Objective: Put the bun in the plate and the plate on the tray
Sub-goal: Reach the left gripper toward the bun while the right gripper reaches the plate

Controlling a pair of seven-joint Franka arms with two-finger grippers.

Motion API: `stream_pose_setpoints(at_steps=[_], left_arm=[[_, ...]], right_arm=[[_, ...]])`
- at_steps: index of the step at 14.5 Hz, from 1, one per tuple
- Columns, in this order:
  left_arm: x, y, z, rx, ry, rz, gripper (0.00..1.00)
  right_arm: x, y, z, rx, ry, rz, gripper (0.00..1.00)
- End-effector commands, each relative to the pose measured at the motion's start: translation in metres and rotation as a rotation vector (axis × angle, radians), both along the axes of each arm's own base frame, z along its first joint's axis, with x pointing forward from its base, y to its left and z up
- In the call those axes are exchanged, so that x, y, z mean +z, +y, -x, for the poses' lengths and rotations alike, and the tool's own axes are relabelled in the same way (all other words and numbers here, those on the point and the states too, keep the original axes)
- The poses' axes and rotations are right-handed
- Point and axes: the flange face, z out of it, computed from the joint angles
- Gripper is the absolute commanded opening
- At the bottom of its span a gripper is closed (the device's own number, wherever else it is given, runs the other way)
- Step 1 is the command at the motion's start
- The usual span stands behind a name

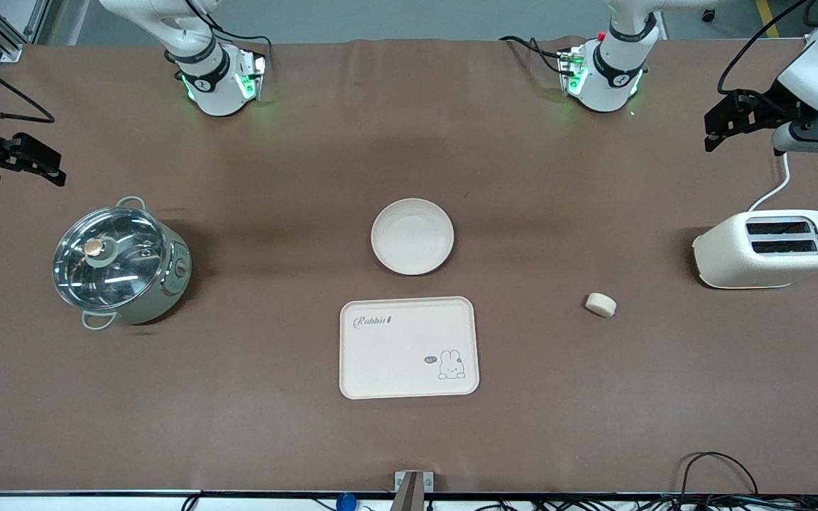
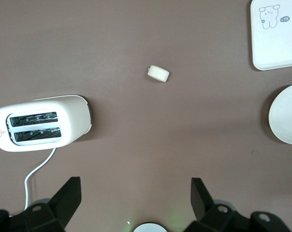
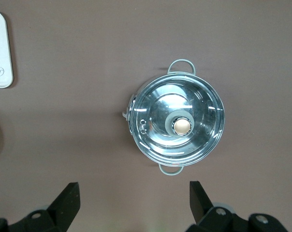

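Left gripper: raised at the right edge of the frame, above the toaster, fingers spread, empty. Right gripper: raised at the left edge, above the pot, fingers spread, empty. Both arms wait.

One bun lies on the bare table, lower right of centre, between tray and toaster, apart from both. One plate sits at centre, empty. One tray lies just below the plate, nearer the camera, not touching it, also empty. One lidded pot stands at left; one toaster at right.
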Motion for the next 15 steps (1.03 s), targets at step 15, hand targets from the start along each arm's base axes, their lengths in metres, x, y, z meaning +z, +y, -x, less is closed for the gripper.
stream_pose_setpoints(at_steps=[15], left_arm=[[-0.168,0.019,-0.069,0.271,0.13,0.002,1.0]], right_arm=[[0.004,0.025,-0.004,0.047,-0.02,-0.018,1.0]])
